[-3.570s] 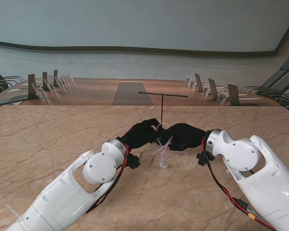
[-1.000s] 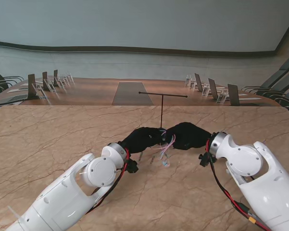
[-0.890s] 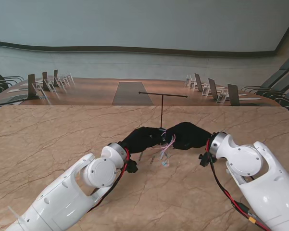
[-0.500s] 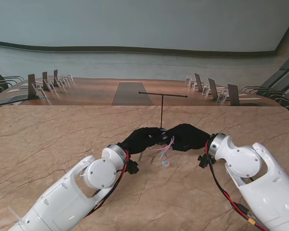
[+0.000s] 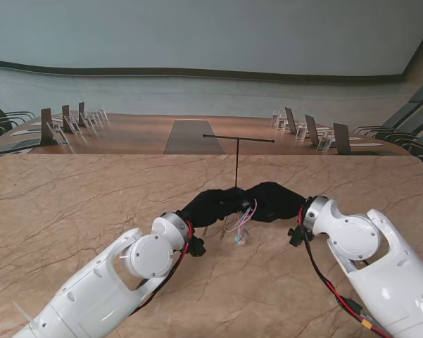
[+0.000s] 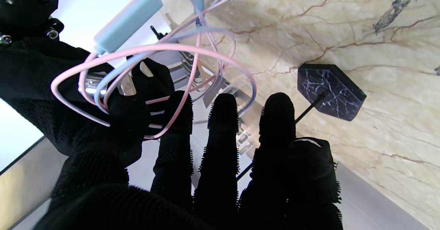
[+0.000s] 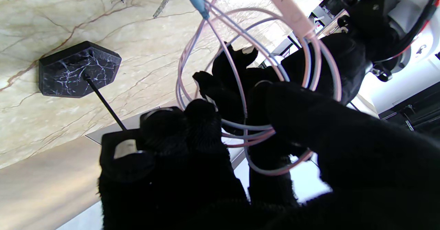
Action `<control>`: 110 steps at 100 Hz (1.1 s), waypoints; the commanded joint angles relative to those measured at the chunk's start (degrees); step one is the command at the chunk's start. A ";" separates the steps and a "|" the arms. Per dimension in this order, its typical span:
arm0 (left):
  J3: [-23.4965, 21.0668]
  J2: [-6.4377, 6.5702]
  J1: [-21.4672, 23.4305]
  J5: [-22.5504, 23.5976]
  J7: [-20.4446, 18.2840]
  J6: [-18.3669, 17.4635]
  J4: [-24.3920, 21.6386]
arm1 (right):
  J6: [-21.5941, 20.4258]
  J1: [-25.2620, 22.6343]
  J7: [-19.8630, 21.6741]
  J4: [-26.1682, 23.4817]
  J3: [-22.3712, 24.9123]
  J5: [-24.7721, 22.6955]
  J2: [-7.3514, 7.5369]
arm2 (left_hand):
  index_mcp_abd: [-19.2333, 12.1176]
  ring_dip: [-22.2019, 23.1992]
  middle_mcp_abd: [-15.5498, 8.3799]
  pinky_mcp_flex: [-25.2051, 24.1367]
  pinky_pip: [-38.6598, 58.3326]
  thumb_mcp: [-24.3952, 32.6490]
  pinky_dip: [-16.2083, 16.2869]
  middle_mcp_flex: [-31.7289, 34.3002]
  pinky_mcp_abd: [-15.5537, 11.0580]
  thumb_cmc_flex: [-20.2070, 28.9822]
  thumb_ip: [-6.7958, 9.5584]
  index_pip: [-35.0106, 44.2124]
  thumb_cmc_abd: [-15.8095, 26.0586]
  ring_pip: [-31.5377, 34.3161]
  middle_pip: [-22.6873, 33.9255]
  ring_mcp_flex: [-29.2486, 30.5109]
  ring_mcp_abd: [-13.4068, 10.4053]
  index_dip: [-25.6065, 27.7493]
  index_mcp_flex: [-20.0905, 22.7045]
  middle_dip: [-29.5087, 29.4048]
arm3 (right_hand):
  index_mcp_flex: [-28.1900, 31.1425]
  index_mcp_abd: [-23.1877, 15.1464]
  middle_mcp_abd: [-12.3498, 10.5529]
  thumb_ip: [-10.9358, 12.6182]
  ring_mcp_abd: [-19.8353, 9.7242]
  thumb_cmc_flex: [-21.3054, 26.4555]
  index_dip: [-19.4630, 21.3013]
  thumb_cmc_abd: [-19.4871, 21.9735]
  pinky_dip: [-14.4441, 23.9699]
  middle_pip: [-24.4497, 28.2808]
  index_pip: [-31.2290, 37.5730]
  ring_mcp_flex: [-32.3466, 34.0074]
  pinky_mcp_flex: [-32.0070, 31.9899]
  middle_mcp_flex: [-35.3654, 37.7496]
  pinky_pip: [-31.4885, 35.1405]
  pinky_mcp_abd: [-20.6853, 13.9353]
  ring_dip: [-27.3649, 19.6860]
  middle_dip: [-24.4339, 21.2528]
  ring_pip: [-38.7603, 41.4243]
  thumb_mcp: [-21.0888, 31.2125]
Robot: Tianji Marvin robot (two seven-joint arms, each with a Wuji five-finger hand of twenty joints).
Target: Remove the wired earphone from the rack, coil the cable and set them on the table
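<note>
Left robot hand and right robot hand both grasping coiled earphone cable, held above table, just near of rack

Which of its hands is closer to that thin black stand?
Left, narrowly. The left hand reaches in beside the rack pole; the right hand sits slightly nearer to me. Both hold the earphone cable.

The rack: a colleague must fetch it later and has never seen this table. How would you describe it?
On the marble table, look just beyond where the two black-gloved robot hands meet. The rack is a thin black upright rod with a crossbar on top, forming a T, on a dark marbled hexagonal base. It is the only upright thing there.
</note>
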 commanded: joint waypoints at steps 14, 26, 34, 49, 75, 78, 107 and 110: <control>-0.97 -0.15 0.77 -0.22 0.47 0.39 -0.66 | 0.30 -1.03 0.04 -0.76 0.37 -0.54 -0.22 | 3.12 5.81 2.84 -1.77 2.18 0.02 4.58 -6.36 -6.91 -0.63 0.10 3.41 1.38 6.28 6.67 -3.87 -0.85 2.90 -3.84 7.63 | 4.06 -8.73 4.91 4.81 6.45 3.32 1.58 1.56 -1.23 2.97 7.63 1.60 0.69 2.24 2.12 -5.03 -0.24 -0.33 4.72 5.58; -1.57 -0.16 1.23 -0.56 0.65 0.45 -0.71 | 0.38 -1.56 -0.20 -0.98 0.78 -0.68 -0.25 | 3.60 6.39 3.50 -2.14 2.13 0.06 4.80 -6.85 -6.93 -0.67 0.14 3.68 1.27 6.97 8.13 -4.22 -0.68 2.92 -4.22 8.70 | 3.81 -8.97 4.84 4.75 6.25 3.20 1.67 1.78 -1.27 3.20 7.58 1.23 0.37 1.47 1.93 -5.17 -0.24 -0.09 4.54 5.40; -1.87 0.00 1.45 -0.16 0.52 0.66 -0.82 | 0.35 -1.89 -0.33 -1.13 1.17 -0.76 -0.26 | 2.94 6.75 3.65 -2.23 2.07 0.09 5.20 -7.14 -7.03 -0.72 0.12 3.84 1.42 7.19 9.42 -4.33 -0.80 2.70 -2.39 10.17 | 3.73 -9.02 4.87 4.81 6.11 3.17 1.76 1.94 -1.28 3.36 7.56 1.04 0.16 1.18 1.83 -5.33 -0.19 -0.09 4.46 5.31; -2.09 -0.11 1.80 0.19 1.24 0.48 -0.60 | 0.11 -2.34 -0.71 -1.31 1.77 -0.94 -0.31 | 3.74 6.93 3.51 -2.84 1.64 -0.10 5.56 -8.59 -7.08 -1.03 0.02 0.43 1.47 6.44 8.12 -5.77 -1.23 0.52 -1.84 10.10 | 3.74 -9.11 4.82 4.90 5.94 3.13 1.80 1.85 -1.28 3.44 7.54 0.66 -0.11 0.67 1.71 -5.47 -0.13 -0.17 4.31 5.31; -3.73 -0.02 3.01 0.71 2.13 0.43 -0.89 | 0.33 -3.09 -0.62 -2.26 3.15 -2.32 -0.19 | 4.42 7.10 3.54 -4.77 0.37 0.22 6.03 -11.52 -8.01 -1.14 0.20 3.83 2.04 5.31 9.90 -7.90 -2.50 2.94 -5.92 12.16 | 4.75 -9.42 5.06 3.04 3.39 2.59 0.14 -1.57 -1.06 4.80 7.10 -5.37 -5.38 -8.02 -0.87 -9.07 2.28 0.53 1.44 7.99; -4.05 0.01 3.27 0.82 2.28 0.42 -0.98 | 0.42 -3.16 -0.53 -2.40 3.35 -2.62 -0.15 | 4.50 7.13 3.69 -4.81 0.35 0.19 6.06 -11.47 -7.98 -1.14 0.20 3.98 1.98 5.32 9.98 -7.91 -2.37 3.03 -5.96 12.24 | 4.85 -9.42 4.96 1.88 2.83 2.57 -0.17 -2.06 -0.79 3.87 7.11 -6.80 -6.71 -9.84 -1.61 -9.98 3.58 2.03 0.36 8.83; -6.53 0.57 5.58 1.97 2.45 -0.09 -1.70 | 0.79 -3.48 -0.59 -3.32 4.14 -4.88 -0.06 | 4.72 7.92 4.02 -4.29 0.58 0.24 6.35 -10.68 -7.93 -1.14 0.26 4.24 2.28 6.71 11.43 -7.19 -2.09 3.10 -6.20 13.47 | 5.30 -8.08 -0.09 0.27 -5.04 3.22 -2.13 -2.96 -4.18 -4.07 7.18 -29.41 -25.21 -35.33 -11.26 -20.50 4.14 6.25 -12.23 10.11; -6.71 0.61 5.75 1.96 2.43 -0.15 -1.74 | 0.80 -3.48 -0.69 -3.33 4.15 -5.11 -0.07 | 4.86 7.95 4.10 -4.33 0.57 0.27 6.36 -10.53 -7.91 -1.07 0.27 4.24 2.33 6.75 11.62 -7.20 -2.02 3.09 -6.16 13.62 | 5.15 -7.89 -1.01 -0.50 -5.93 3.49 -2.43 -2.98 -5.98 -4.85 7.34 -32.05 -27.18 -37.84 -11.63 -21.72 1.32 3.45 -13.36 10.28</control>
